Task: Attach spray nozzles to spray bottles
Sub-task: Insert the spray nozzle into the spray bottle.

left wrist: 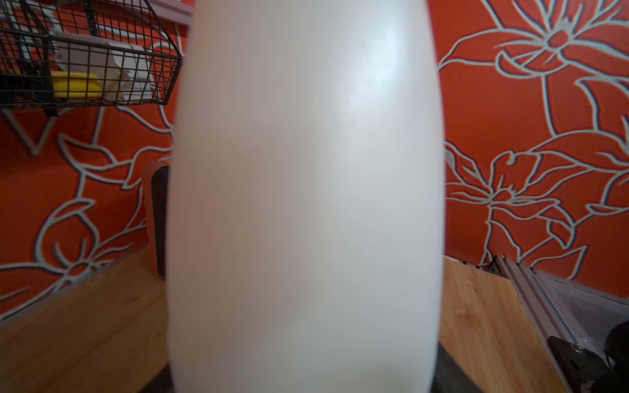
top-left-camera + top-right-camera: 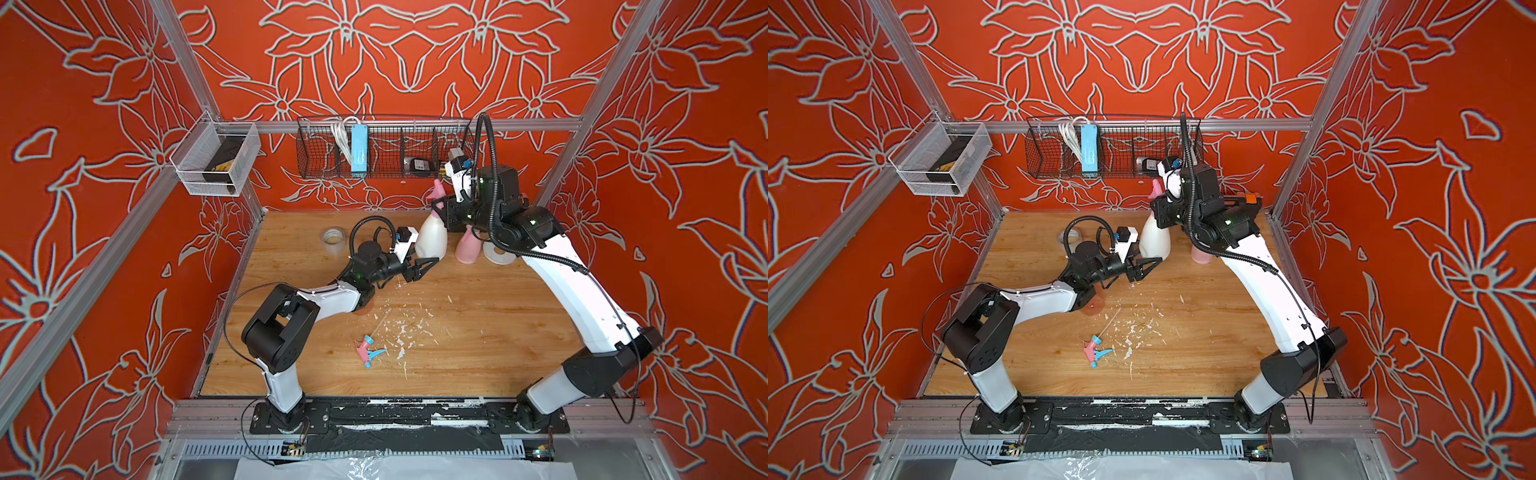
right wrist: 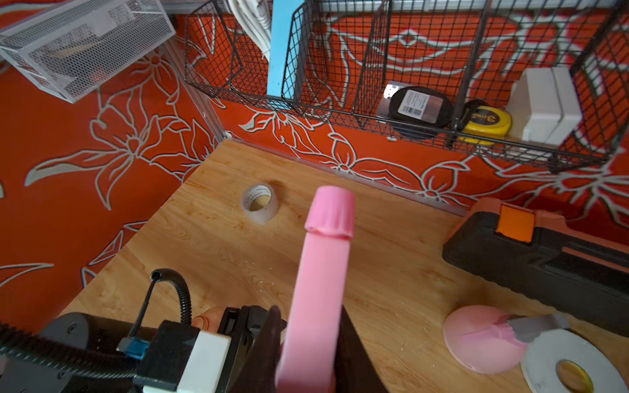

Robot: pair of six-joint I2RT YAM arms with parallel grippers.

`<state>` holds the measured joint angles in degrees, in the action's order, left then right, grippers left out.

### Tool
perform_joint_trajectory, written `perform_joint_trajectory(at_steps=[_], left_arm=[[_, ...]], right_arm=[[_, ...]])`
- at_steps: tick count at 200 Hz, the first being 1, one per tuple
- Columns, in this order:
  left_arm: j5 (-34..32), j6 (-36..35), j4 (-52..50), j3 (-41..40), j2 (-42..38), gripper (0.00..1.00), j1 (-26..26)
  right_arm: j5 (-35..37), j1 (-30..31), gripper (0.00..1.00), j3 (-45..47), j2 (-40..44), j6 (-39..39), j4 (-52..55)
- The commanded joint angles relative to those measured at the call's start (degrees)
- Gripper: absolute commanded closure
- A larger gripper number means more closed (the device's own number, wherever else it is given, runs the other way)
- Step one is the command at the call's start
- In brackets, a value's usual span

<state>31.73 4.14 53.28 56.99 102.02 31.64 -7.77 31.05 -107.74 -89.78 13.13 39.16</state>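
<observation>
The step in hand looks like fitting the second head. The right gripper (image 2: 437,206) is closed on the all-pink nozzle (image 3: 323,272), which stands on the neck of the white bottle (image 2: 432,239) at the far middle of the table (image 2: 478,365). The left gripper (image 2: 428,266) sits low at that bottle's near side with its jaws drawn in against the base, and the bottle fills the left wrist view. I judge it a steadying grip, though the fingers barely show there.

Just right of the white bottle stands the pink bottle (image 2: 465,249), already wearing a grey-topped nozzle (image 3: 536,323). The pink-and-blue nozzle (image 2: 368,351) lies loose on the near middle of the table. The orange-pink bottle (image 2: 1094,306) peeps out from under the left forearm.

Whether the pink collar is screwed fully home cannot be told. The next move probably calls for turning the head about the neck while the base is held fast, with the nozzle upright so the thread does not cross, then releasing without tipping the bottle
</observation>
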Motion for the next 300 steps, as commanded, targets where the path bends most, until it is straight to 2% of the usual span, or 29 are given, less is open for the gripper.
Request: perform_joint_trajectory(at_steps=[1, 53, 86, 124, 154, 195, 248, 300], left_arm=[[-4.4, -1.9, 6.4, 3.0, -0.3, 0.51, 0.5], [-6.6, -4.3, 7.1, 1.5, -1.2, 0.51, 1.1], [-6.4, -1.0, 9.6, 2.1, -0.5, 0.51, 1.0], [-6.9, 2.7, 12.8, 2.2, 0.2, 0.52, 1.1], [-6.1, 6.4, 16.1, 1.6, 0.3, 0.52, 1.0], [-5.9, 5.7, 15.5, 1.8, -0.1, 0.52, 1.0], [-4.4, 7.5, 16.4, 1.8, -0.3, 0.52, 0.8], [-4.5, 8.4, 18.6, 1.8, -0.3, 0.52, 0.6]], right_arm=[[2.1, 1.3, 0.90, -2.1, -1.2, -0.2, 9.4], [2.8, 1.5, 0.92, -15.8, -9.3, -3.2, 24.7], [3.8, 1.8, 0.92, -9.7, -6.5, -1.7, 19.3], [4.1, 1.9, 0.92, -8.3, -6.6, -0.1, 18.7], [3.4, 2.0, 0.92, -1.9, -2.7, 1.6, 11.4], [2.9, 2.7, 0.93, -4.1, -4.4, 0.3, 14.3], [2.9, 3.2, 0.95, 1.1, -0.9, 0.4, 9.5], [2.1, 3.2, 0.95, 2.0, -0.9, 1.4, 9.9]])
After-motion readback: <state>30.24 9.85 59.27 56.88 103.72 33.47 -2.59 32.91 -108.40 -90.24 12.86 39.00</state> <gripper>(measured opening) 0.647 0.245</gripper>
